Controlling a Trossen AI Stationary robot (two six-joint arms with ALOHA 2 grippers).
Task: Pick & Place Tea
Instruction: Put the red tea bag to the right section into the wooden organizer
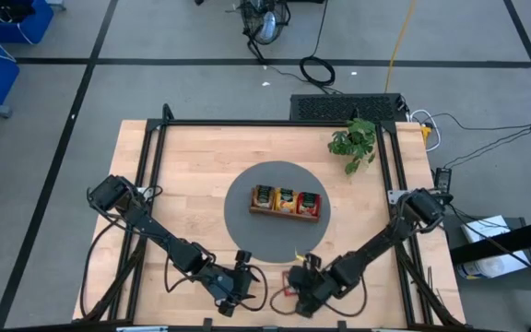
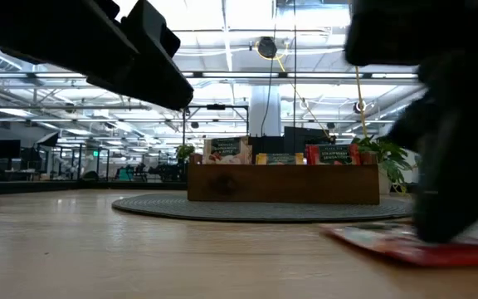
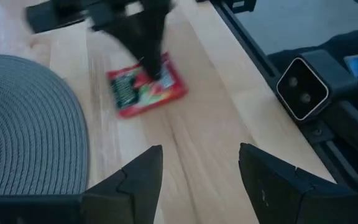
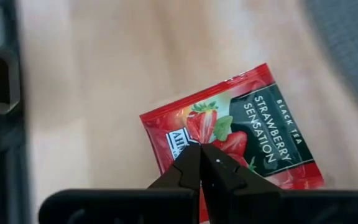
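Wooden table [image 1: 192,175] in an open hall — left hand [image 3: 199,177] apart, right hand [image 4: 202,163] together on red tea sachet [image 4: 241,134].

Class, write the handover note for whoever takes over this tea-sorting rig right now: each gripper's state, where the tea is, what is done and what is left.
Right gripper: shut, tips down on the red strawberry sachet, which lies flat on the bare wood near the table's front edge, off the grey mat.
Left gripper: open, empty, waiting beside it near the front edge.
Done: the wooden tray on the mat already holds sachets in all three compartments.
Left: the red sachet is not lifted; get a real grip, then carry it to the tray, probably the red compartment.
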